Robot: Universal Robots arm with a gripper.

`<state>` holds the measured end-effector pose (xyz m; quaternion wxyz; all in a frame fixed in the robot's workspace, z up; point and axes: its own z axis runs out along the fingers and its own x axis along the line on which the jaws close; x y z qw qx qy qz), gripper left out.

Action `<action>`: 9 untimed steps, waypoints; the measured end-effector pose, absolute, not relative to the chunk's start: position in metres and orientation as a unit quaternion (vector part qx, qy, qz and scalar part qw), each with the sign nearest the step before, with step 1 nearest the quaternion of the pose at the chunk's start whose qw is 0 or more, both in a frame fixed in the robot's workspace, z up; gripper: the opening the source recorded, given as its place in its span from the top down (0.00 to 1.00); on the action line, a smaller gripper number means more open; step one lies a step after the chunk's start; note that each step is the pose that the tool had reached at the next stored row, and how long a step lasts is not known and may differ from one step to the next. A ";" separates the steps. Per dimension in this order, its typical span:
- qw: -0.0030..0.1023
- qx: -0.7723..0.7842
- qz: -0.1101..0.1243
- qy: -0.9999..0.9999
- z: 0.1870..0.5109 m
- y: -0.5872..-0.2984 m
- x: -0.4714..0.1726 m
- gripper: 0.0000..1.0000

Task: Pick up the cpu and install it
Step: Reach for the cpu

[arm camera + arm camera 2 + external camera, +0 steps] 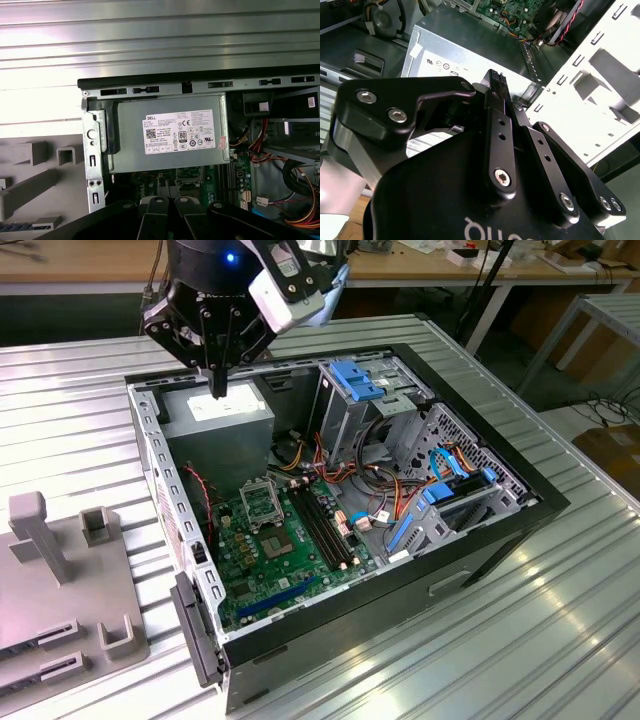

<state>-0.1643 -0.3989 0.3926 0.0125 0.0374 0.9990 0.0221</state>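
Black multi-link gripper (495,76) closest in the second wrist view, fingers pressed together, gripping nothing I can make out. It hangs above the large grey metal box (245,420), which has a white printed label (180,132) (barcode, rows of small marks). The small silver-grey square cpu (283,540) socket lies flat on the green circuit board (240,570), well apart from that box, past the metal socket frame (262,502).

A black open-sided metal computer case (400,610) lies on a ribbed silver metal table (520,650). Inside it, a grey metal box with a white label (240,420) sits far, a green circuit board (250,570) nearer, and blue plastic latches (355,380) far right. A grey plastic fixture with upright posts (60,580) stands at the exterior view's left.
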 end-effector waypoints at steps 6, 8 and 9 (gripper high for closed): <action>0.012 0.037 0.022 0.999 0.393 -0.399 -0.166 0.89; 0.012 0.037 0.022 0.999 0.393 -0.399 -0.166 0.89; 0.012 0.037 0.022 0.999 0.393 -0.399 -0.166 0.89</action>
